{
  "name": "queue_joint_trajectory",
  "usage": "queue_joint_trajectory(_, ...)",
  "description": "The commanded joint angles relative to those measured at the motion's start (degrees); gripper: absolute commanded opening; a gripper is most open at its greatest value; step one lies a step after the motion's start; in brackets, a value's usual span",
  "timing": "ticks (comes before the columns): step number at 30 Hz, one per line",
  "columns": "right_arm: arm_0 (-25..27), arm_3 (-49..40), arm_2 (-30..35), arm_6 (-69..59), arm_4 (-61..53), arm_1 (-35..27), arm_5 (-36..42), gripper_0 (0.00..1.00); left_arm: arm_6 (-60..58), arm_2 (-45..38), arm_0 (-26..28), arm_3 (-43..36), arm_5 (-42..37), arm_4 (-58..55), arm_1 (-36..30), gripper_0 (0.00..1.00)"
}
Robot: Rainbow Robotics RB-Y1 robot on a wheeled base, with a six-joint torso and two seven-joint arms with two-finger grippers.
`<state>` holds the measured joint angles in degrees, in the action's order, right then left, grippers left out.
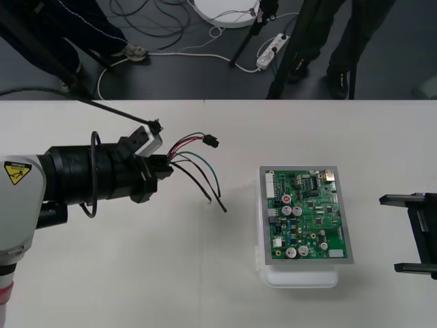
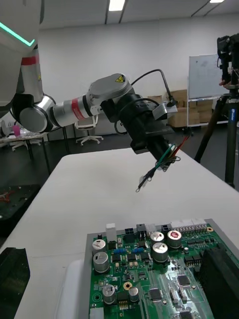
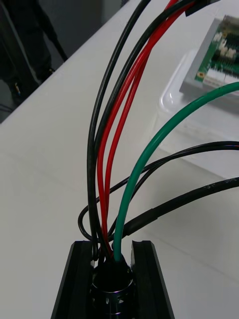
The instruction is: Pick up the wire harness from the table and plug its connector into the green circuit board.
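My left gripper [image 1: 168,167] hovers over the table left of the board, shut on the harness's round metal socket [image 3: 111,286]. In the left wrist view the black fingers [image 3: 77,279] clamp the socket, and red, black and green wires [image 3: 130,149] fan out from it. The small black plug [image 1: 210,141] hangs free at the end of the red and black wires, apart from the board. The green circuit board [image 1: 307,215] lies on its white base [image 1: 300,277] right of centre. My right gripper [image 1: 418,234] rests open at the table's right edge, beside the board [image 2: 159,271].
Several loose wire ends [image 1: 217,195] trail between the left gripper and the board. In the right wrist view the left gripper [image 2: 158,145] holds the harness wires [image 2: 167,159] above the table, beyond the board. Dark floor with cables and tripod legs runs past the far edge.
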<state>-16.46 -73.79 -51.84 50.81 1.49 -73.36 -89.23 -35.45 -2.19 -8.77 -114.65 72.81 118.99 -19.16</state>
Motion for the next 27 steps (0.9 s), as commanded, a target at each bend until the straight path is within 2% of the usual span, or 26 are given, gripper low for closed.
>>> queue_joint_trajectory(1,-0.59,-1.62,3.06,-5.29,-0.70,-2.84,-0.77,1.00,-2.43,-1.32,-5.03,-1.90,0.58,0.19,3.60,0.00)
queue_joint_trajectory(10,-0.59,-7.51,10.80,-14.60,2.91,-3.28,3.97,1.00,-2.60,0.26,-8.90,-1.90,-2.85,-0.96,5.36,0.00)
queue_joint_trajectory(18,-0.24,-13.66,14.84,-24.09,2.38,-3.37,9.16,1.00,-3.22,2.90,-14.35,-1.81,-3.29,-0.25,5.36,0.00)
queue_joint_trajectory(21,2.40,-17.35,18.09,-27.52,1.94,-4.16,11.80,1.00,-4.01,4.39,-16.28,-1.90,-3.99,0.27,5.36,0.00)
queue_joint_trajectory(27,13.56,-27.72,31.72,-34.91,4.40,-3.55,20.94,1.00,-5.15,8.52,-17.16,-1.90,-10.14,0.89,5.36,0.00)
